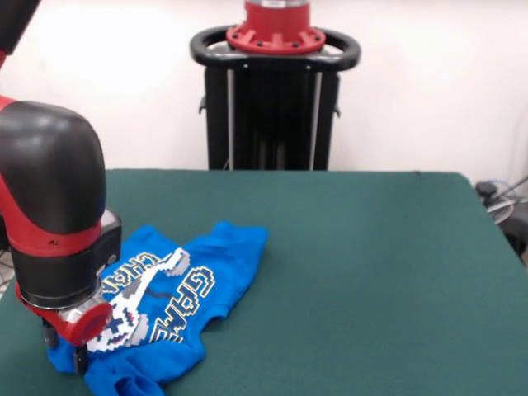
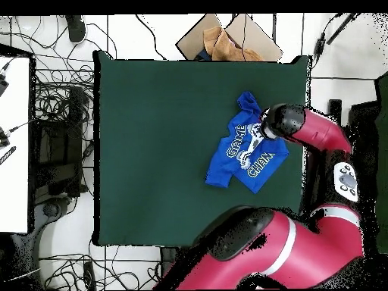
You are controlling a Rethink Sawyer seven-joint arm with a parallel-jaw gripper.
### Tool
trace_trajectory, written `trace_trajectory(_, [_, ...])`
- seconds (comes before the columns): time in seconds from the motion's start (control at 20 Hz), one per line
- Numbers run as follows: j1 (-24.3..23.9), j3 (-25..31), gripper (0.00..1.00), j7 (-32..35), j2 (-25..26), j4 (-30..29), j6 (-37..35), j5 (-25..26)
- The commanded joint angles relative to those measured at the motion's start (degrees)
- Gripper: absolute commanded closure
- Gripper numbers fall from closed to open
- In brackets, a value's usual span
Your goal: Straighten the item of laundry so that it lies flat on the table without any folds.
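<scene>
The bright blue T-shirt (image 1: 194, 293) lies crumpled on the green table (image 1: 371, 264) at the front left, with the white controller print and "GAME CHANGER" lettering facing up and partly creased. One sleeve is folded under at the near edge. My gripper (image 1: 66, 346) is down at the shirt's left edge, touching or just above the cloth, and the thick wrist hides most of it. In the overhead view the shirt (image 2: 244, 148) lies near the right edge of the table (image 2: 151, 151). The arm's wrist (image 2: 282, 121) covers the shirt's upper right part and the gripper.
The black and red pedestal (image 1: 275, 91) stands behind the table's far edge. In the overhead view an open cardboard box (image 2: 227, 42) sits beyond the table's top edge. Cables (image 2: 53, 98) and a white desk (image 2: 14, 144) are at the left.
</scene>
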State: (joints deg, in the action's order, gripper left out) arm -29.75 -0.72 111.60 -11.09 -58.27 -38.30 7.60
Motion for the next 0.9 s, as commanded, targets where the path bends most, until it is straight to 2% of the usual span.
trace_trajectory(0.05, [3.83,1.36,0.00,5.83,-2.27,0.53,-1.66,-0.59])
trace_trajectory(0.25, [4.82,0.82,0.00,6.38,-3.35,0.46,-4.43,-1.22])
trace_trajectory(0.55, [8.73,-2.79,0.00,10.83,-8.19,-1.88,-10.79,-2.37])
trace_trajectory(0.9, [10.48,-2.45,0.00,14.10,-9.80,-5.05,-11.00,-5.40])
